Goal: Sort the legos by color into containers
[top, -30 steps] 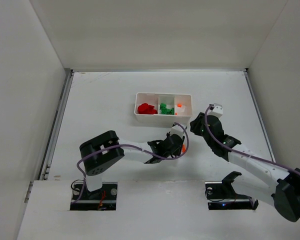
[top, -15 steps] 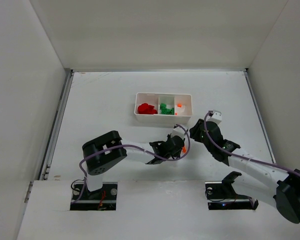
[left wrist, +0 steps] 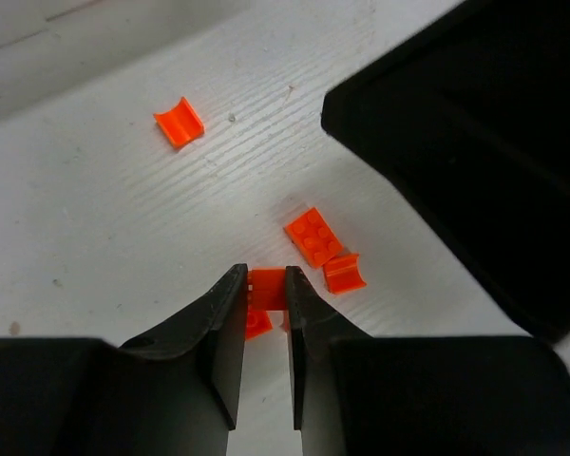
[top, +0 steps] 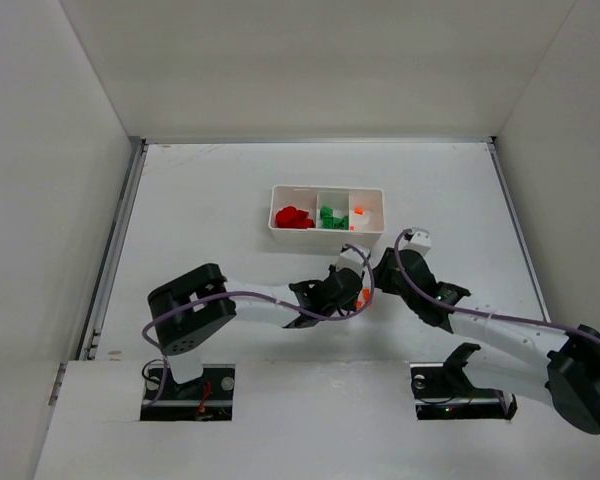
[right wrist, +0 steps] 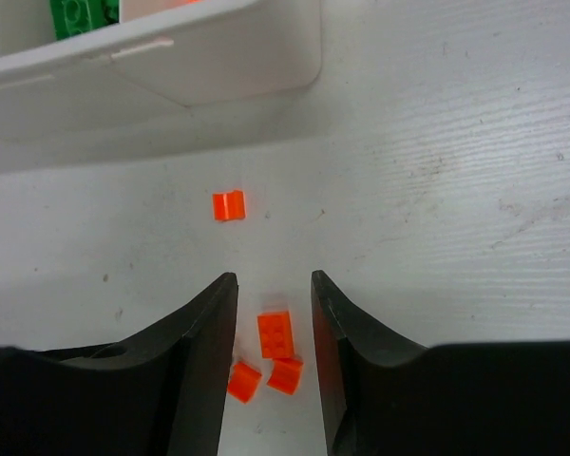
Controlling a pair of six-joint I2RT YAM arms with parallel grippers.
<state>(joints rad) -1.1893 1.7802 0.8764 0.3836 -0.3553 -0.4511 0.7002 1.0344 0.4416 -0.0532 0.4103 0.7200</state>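
We reckon the sort is mostly done. In the top view the tray (top: 325,188) sits mid-tabletop (top: 210,200), w/ red bricks (top: 293,217) in its left compartment, green bricks (top: 330,217) in the middle one and a few orange bits (top: 359,211) in the right one. We see no red or green loose on the tabletop. What's left is orange only: a small cluster near the tray's front right corner, where both claws meet.

The left claw (left wrist: 265,274) is closed to a narrow gap and pinches one tiny orange piece (left wrist: 267,290). We can't tell whether it's lifted yet. Just beside it lie a studded orange plate (left wrist: 312,236) and a curved orange piece (left wrist: 344,272). A further orange scrap (left wrist: 256,323) is part-hidden by the left finger, and an orange stray (left wrist: 179,123) lies apart, toward the tray.

The right claw (right wrist: 273,277) is partly open, holds nothing and hangs over the same cluster.

So approx. five orange pcs remain, incl. the pinched one, all bound for the right compartment.
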